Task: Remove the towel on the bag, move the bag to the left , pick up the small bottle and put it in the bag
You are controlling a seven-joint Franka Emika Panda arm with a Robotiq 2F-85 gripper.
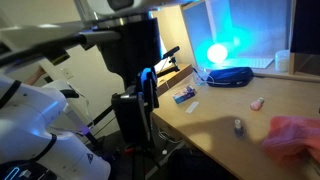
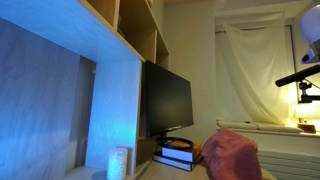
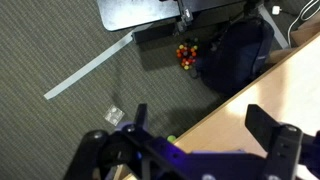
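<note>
My gripper hangs wide open and empty beside the smooth tan table; the soft, crumpled pink towel runs off-frame.

- Wooden table: flat, light top.
- Dark blue case: lies at the far side.
- Blue packet: near the case, at the table edge.
- Small bottle: upright, well apart from the case.
- Towel: bunched, farthest from the case.
</note>
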